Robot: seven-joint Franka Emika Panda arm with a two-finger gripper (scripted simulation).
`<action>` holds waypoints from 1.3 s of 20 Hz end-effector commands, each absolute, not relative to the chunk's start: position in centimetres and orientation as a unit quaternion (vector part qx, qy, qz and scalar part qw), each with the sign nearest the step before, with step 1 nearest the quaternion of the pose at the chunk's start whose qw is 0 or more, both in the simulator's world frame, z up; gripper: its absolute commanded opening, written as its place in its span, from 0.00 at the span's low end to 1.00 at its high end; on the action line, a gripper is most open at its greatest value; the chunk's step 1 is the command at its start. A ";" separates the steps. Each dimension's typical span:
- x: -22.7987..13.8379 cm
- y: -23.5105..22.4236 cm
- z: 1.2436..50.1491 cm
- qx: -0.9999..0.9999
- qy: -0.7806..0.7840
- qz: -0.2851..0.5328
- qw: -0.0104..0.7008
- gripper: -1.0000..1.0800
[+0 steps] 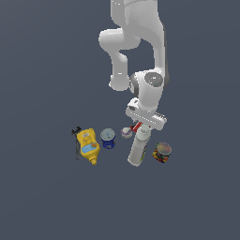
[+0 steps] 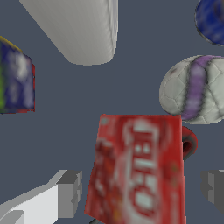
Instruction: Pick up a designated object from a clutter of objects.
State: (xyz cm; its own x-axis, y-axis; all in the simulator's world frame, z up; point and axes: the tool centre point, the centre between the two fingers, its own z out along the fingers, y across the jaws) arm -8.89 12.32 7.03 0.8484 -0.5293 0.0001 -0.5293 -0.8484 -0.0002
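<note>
Here the fingers (image 2: 61,194) stand apart, one on each side of the red box (image 2: 139,170), not visibly touching it. The box with white lettering lies on the desk (image 1: 42,70) under the wrist, just beside the purple-white ball (image 2: 194,89) and near the white bottle (image 2: 81,28). Yellow bottle (image 1: 88,146), grey-lidded blue can and another can (image 1: 162,152) lie around.

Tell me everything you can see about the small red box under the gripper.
The red box is small and flat, apparently cardboard, with blurred white lettering on its face. In the wrist view it sits between the two grey fingertips, with gaps showing on both sides. In the exterior view only a red sliver shows beneath the gripper, beside the white bottle.
</note>
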 end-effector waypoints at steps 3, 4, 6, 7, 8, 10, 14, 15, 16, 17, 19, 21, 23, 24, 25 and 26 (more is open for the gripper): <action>-9.0 12.3 5.1 -0.961 0.276 0.000 0.000 0.96; -9.0 12.3 4.8 -0.961 0.276 0.000 0.000 0.96; -9.0 12.3 4.3 -0.961 0.276 0.000 0.000 0.96; -9.0 12.3 4.1 -0.961 0.276 0.000 0.000 0.96; -9.0 12.3 4.0 -0.961 0.276 0.000 0.000 0.96; -9.0 12.3 3.9 -0.961 0.276 0.000 0.000 0.96; -9.0 12.3 3.9 -0.961 0.276 0.000 0.000 0.00; -9.0 12.3 3.9 -0.961 0.276 0.000 0.000 0.00; -9.0 12.3 3.9 -0.961 0.276 0.000 0.000 0.00; -9.0 12.3 3.9 -0.961 0.276 0.000 0.000 0.00; -9.0 12.3 3.9 -0.961 0.276 0.000 0.000 0.00; -8.4 12.4 4.5 -0.961 0.277 -0.007 0.004 0.00; -8.4 12.4 4.6 -0.961 0.277 -0.007 0.004 0.00; -8.4 12.3 4.7 -0.961 0.277 -0.007 0.004 0.00; -8.4 12.3 4.9 -0.961 0.277 -0.007 0.004 0.00; -8.4 12.2 5.1 -0.961 0.277 -0.007 0.004 0.00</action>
